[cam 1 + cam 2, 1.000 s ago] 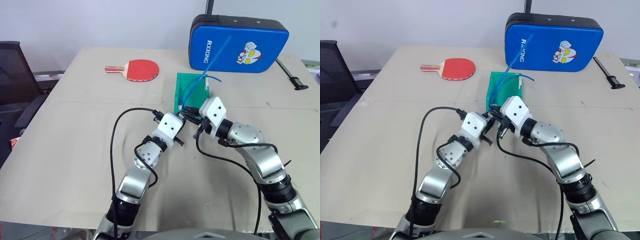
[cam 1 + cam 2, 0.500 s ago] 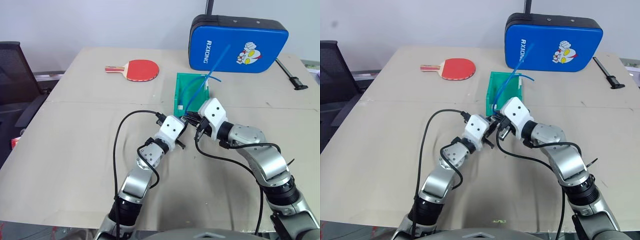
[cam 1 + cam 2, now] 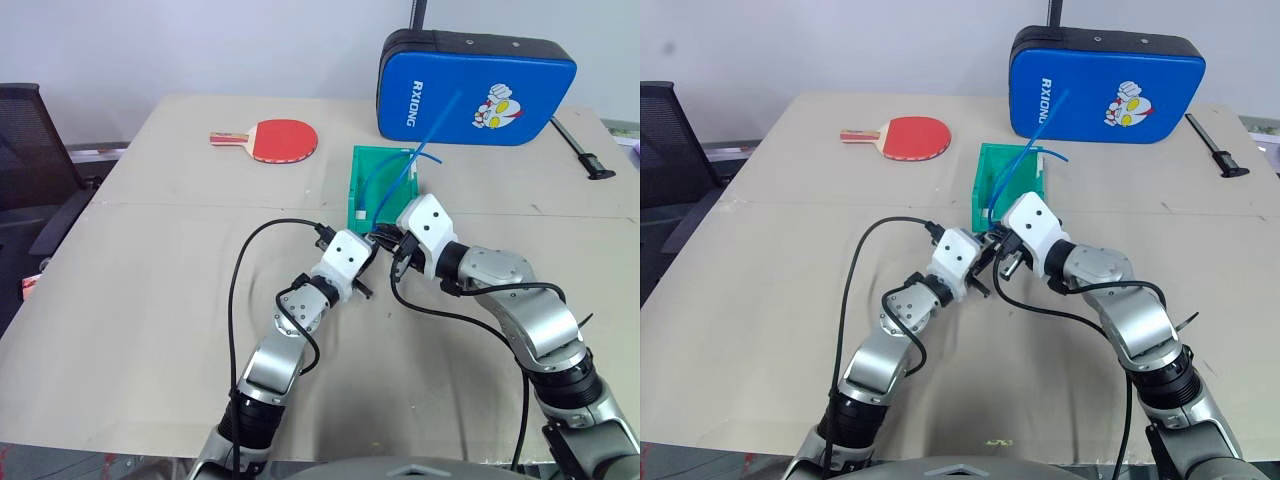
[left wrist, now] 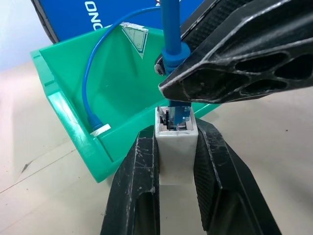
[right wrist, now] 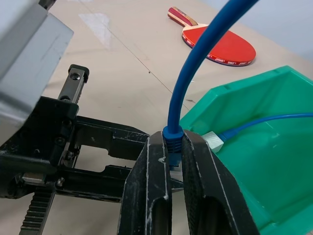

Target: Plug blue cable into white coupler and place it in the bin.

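Both jaws clenched: left gripper [image 4: 176,161] on coupler [image 4: 176,147], right gripper [image 5: 171,161] on cable [image 5: 188,83] boot. Light, rigid coupler; floppy cable, so I'd hold at plug.

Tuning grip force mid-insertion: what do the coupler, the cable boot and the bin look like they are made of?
White coupler: looks like hard moulded plastic, matte, with crisp square edges. Blue cable: smooth, rubbery-looking jacket that bends in a curve; its boot in the right gripper looks like ribbed soft plastic. Bin: glossy green plastic, probably rigid, with sheen on its walls. Left gripper clamps the coupler.
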`<action>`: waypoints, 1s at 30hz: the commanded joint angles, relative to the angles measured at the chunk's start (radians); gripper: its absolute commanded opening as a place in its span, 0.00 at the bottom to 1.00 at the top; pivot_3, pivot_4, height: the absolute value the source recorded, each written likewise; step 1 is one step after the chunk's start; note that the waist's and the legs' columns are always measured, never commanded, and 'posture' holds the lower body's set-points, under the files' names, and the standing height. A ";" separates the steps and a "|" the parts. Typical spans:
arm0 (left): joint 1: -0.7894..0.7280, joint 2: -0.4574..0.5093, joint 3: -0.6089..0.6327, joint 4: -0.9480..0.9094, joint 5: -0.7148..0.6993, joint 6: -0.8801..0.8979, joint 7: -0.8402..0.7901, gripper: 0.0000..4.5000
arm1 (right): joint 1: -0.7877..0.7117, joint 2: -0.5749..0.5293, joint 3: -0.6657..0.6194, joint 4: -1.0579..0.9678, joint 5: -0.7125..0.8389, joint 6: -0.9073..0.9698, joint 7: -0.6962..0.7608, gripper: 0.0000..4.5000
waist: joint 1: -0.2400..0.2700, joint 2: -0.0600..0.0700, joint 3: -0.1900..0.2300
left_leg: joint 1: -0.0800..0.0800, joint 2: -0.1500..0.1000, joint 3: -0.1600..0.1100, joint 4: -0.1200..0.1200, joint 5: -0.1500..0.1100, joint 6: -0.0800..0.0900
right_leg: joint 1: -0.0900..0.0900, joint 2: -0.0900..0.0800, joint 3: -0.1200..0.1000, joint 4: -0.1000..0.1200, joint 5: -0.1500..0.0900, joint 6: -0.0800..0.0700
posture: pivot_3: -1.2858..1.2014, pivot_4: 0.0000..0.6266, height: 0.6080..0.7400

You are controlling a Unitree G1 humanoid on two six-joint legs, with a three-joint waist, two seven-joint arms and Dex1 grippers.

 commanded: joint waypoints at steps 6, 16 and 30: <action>-0.108 -0.052 -0.005 -0.191 -0.034 -0.102 0.002 0.08 | 0.061 0.078 0.002 0.138 0.011 0.055 -0.051 0.00 | 0.000 0.000 0.000 | 0.000 0.000 0.000 0.000 0.000 0.000 | 0.000 0.000 0.000 0.000 0.000 0.000 | 0.52 0.24 0.56; -0.073 -0.036 0.016 -0.149 -0.051 -0.068 -0.019 0.08 | 0.085 0.124 -0.112 0.109 0.049 -0.226 -0.020 0.00 | 0.000 0.000 0.000 | 0.000 0.000 0.001 0.000 0.000 0.000 | 0.000 0.000 0.000 0.000 0.000 0.000 | 0.52 0.24 0.56; -0.008 0.075 0.052 -0.246 -0.102 -0.005 -0.123 0.72 | 0.040 0.071 -0.158 0.125 0.066 -0.267 0.010 0.00 | -0.003 0.000 0.000 | 0.000 0.001 0.001 0.000 0.000 0.000 | 0.000 0.001 0.000 0.000 0.000 0.000 | 0.52 0.24 0.56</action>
